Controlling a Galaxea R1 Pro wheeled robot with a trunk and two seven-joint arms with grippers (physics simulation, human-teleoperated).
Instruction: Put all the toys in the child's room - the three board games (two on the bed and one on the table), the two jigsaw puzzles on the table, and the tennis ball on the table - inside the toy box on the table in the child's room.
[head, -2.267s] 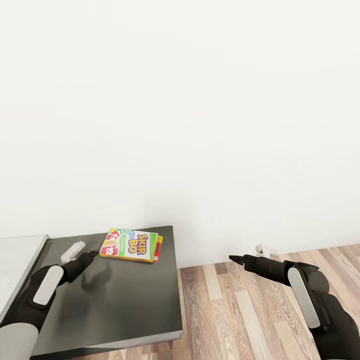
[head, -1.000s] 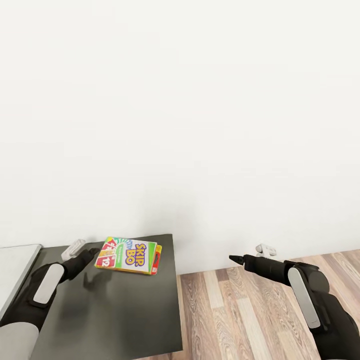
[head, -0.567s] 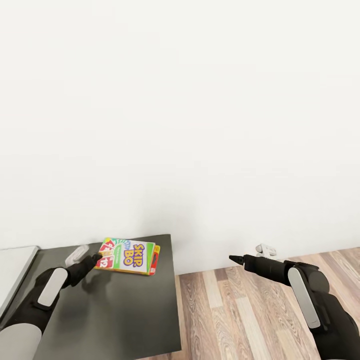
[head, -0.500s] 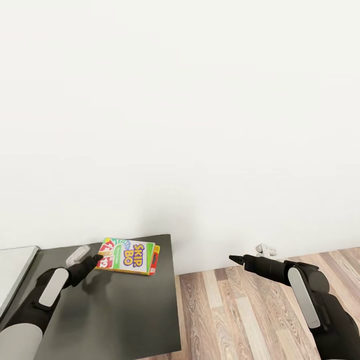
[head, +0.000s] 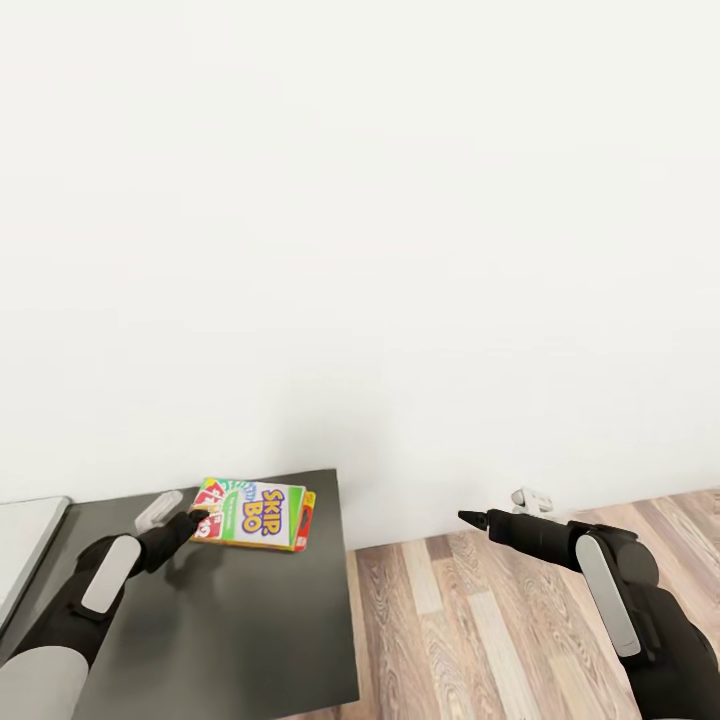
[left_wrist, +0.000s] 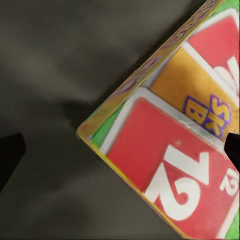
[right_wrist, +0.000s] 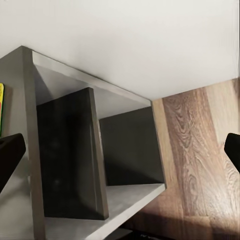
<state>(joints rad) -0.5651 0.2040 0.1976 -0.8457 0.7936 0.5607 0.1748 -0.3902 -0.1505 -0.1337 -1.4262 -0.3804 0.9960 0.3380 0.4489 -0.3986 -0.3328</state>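
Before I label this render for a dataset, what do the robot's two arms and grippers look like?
Both arms are matte black with a light grey oblong panel on the forearm. The left gripper and the right gripper taper to slim black pointed fingers, with a small white block beside each wrist. No cables or lettering are visible.

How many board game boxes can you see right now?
1. The yellow-green-red Skip-Bo game box lies flat near the far right corner of the dark grey cabinet top, at the left claw. Others may sit outside these views.
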